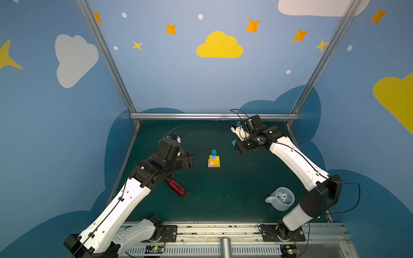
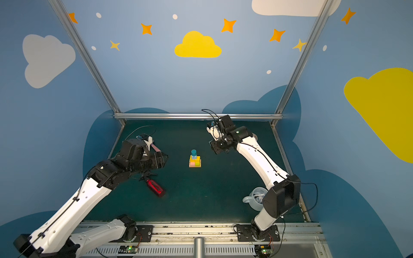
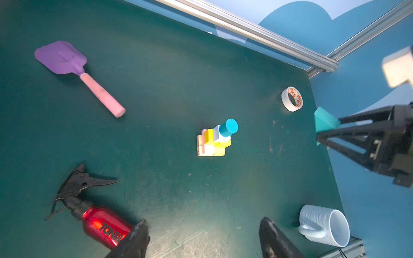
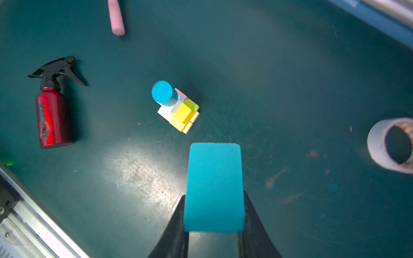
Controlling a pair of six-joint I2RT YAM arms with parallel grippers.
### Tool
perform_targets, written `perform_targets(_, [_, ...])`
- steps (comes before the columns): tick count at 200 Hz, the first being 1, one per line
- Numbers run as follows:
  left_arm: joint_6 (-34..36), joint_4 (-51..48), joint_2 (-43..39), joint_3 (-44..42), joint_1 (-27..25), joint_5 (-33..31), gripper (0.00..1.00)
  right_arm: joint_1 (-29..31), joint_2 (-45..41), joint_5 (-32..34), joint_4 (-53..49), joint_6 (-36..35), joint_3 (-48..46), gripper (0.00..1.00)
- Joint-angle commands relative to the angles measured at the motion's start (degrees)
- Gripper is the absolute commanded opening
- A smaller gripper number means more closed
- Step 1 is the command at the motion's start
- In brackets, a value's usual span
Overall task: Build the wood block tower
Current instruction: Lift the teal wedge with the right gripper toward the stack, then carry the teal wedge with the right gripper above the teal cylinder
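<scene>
Right jaws clamp matte teal house-shaped block; left jaws apart | stepped tower cylinder-topped

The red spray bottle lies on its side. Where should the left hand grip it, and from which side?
Probably the red body of the spray bottle, from above, closing across its width. It lies flat on the table, so both round sides are free, and the body is smooth. The black trigger head is thin and irregular, a poorer hold.
</scene>
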Motion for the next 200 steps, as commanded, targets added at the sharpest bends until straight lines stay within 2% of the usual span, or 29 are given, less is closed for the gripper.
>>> perform_targets(1, [1.4,-0.7,-1.71,-0.71,0.84,0.32,0.78,0.57,3.02,-0.98,-5.28,-5.09,5.69,0.0])
perform_targets(44, [1.96,-0.19,-2.03,-2.5,2.25,0.28,0.78,1.52,7.46,-2.97,-5.93,-10.0,12.39,0.0])
perform_targets(67, [1.76,0.32,-1.9,-3.04,2.79,0.33,0.78,1.98,10.05,-5.61,-7.15,-16.21,16.31,0.0])
perform_targets(135, [1.49,-3.18,-3.53,-2.76,3.98,-2.67,0.78,3.27,19.22,-11.54,-14.75,-28.37,30.14,0.0])
perform_targets(166, [1.14,-5.27,-5.32,-3.28,4.56,-4.77,0.78,4.17,22.31,-10.48,-16.27,-31.55,31.79,0.0])
perform_targets(200, [0.87,-6.99,-6.42,-4.08,5.63,-5.15,0.78,5.15,23.91,-12.32,-16.63,-34.54,32.3,0.0])
